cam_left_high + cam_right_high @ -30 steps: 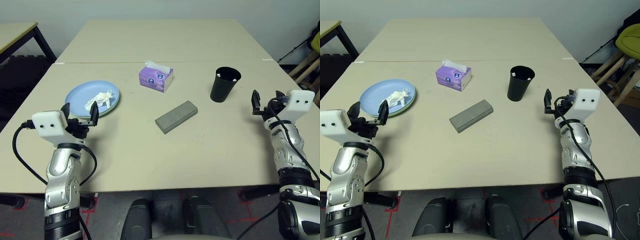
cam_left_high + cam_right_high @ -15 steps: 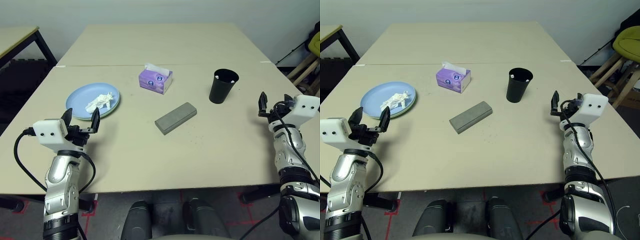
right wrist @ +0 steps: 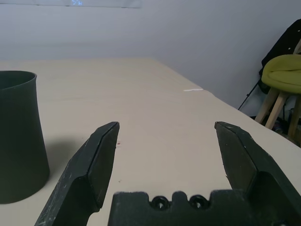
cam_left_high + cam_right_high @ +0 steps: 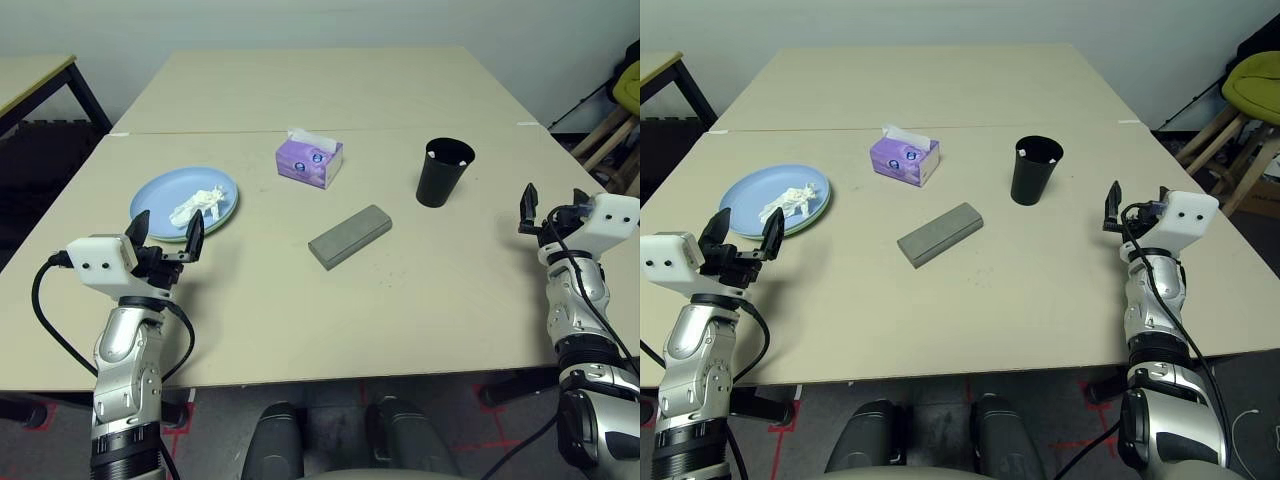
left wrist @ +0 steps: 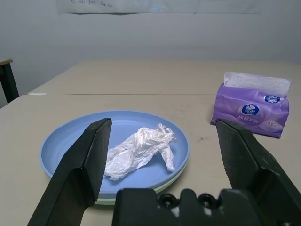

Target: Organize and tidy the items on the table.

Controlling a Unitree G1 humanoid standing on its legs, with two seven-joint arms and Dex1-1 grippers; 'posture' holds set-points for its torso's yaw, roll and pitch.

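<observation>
- The table (image 4: 400,300) is pale beige, with a thin seam running across it behind the items.
- The blue plate (image 4: 150,200) lies at about 10 o'clock from the table's centre, stacked on the green plate (image 4: 222,215), whose rim peeks out beneath its near edge.
- The crumpled white tissue (image 4: 197,203) rests on the blue plate, right of its middle.
- The purple tissue box (image 4: 310,161) stands at about 12 o'clock, a white sheet poking from its top, well apart from the plates.
- The grey oblong glasses case (image 4: 350,235) lies shut near the centre, set diagonally, touching nothing.
- The black cup (image 4: 444,172) stands upright at about 2 o'clock; small white tips show inside its rim, likely the markers, though too small to be sure.
- The left gripper (image 4: 166,232) hovers just at 6 o'clock of the plates, fingers spread wide and empty, pointing toward the tissue.
- The right gripper (image 4: 1135,203) hangs at about 4 o'clock of the cup, near the table's right edge, fingers wide apart, holding nothing.
</observation>
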